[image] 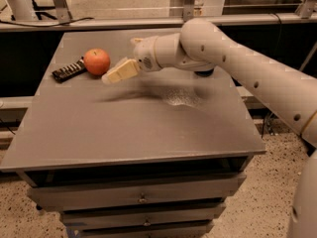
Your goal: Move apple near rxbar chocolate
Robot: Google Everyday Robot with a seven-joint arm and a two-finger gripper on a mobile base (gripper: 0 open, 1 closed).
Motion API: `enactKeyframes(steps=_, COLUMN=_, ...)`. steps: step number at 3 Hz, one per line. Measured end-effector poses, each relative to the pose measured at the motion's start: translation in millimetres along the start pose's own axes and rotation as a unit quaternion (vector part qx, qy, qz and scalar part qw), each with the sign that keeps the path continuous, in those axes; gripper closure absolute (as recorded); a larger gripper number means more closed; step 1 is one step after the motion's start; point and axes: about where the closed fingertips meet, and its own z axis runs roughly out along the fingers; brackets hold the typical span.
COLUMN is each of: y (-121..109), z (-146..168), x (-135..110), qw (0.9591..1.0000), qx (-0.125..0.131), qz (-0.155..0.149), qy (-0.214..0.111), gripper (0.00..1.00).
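Nearest the lower edge, the grey table point(124, 133) shows a stack of drawers point(141, 198) under its front lip, with speckled floor point(262, 192) at lower right. The top is flat, matt and bare through the middle, so a round thing set down carelessly could roll.

Further back, the white arm point(237, 58) reaches in from the right, and the tool point(118, 72) hangs just above the table in the upper left of the frame, just right of the apple point(96, 61) and apart from it. It is spread wide open, and it carries nothing.

The apple sits upright in the upper left, against or almost against the right end of the rxbar chocolate point(69, 70), which lies flat and slanted. It looks firm, smooth-skinned and moderately heavy, likely to slip or bruise under a hard pinch, so it is best taken across its widest middle.

Behind the table run a metal rail point(99, 23) and pale floor.
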Motion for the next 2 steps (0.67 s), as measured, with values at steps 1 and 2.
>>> enactKeyframes(steps=1, y=2.1, z=-53.7, x=3.8, qw=0.9989, qx=-0.017, qz=-0.007, qy=-0.042, gripper=0.0)
enactKeyframes(steps=2, y=13.3, z=-99.4, x=13.4, qw=0.9966, qx=-0.032, qz=-0.014, qy=-0.074, gripper=0.0)
